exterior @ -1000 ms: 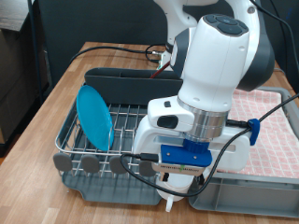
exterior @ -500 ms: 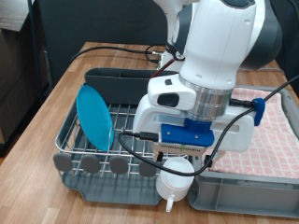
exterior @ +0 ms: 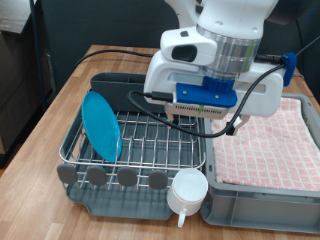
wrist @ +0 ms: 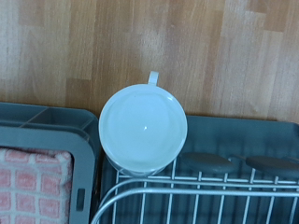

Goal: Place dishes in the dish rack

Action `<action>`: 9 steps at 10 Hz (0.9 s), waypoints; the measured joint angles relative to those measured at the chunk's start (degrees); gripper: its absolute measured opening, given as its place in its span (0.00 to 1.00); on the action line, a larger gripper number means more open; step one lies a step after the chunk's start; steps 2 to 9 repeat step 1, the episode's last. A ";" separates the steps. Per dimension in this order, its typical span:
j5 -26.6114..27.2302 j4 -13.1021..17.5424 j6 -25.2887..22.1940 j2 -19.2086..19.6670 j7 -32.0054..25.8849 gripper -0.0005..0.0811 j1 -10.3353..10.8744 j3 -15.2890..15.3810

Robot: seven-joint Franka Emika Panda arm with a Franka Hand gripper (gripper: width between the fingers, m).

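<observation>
Blue plate [exterior: 101,125] stands on edge in the dish rack [exterior: 135,150]; white mug [exterior: 187,191] sits at its corner.

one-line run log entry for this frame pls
pincer: open, empty | white mug: upside down at dish rack corner, free | blue plate: upright in rack | pink cloth: in crate

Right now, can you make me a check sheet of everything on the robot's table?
Surface: wooden table, bare boards beside the rack.
Job's things: blue plate stands on edge in the dish rack; white mug sits mouth-down at the rack's corner near the exterior view's bottom, its handle pointing toward the front of the table; wooden spoon not seen.
Clutter: grey crate with pink checkered cloth beside the rack.
Claw: fingers open; the arm's hand is raised above the rack, and the wrist view looks down on the mug.
Cables: black cables cross the table and hang off the hand.
Surroundings: dark backdrop behind the table.
</observation>
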 joint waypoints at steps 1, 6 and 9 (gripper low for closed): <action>-0.24 1.12 -1.77 -0.75 0.00 0.99 0.24 0.00; -0.24 1.12 -1.77 -0.75 0.00 0.99 0.24 0.00; -0.24 1.12 -1.77 -0.75 0.00 0.99 0.24 0.00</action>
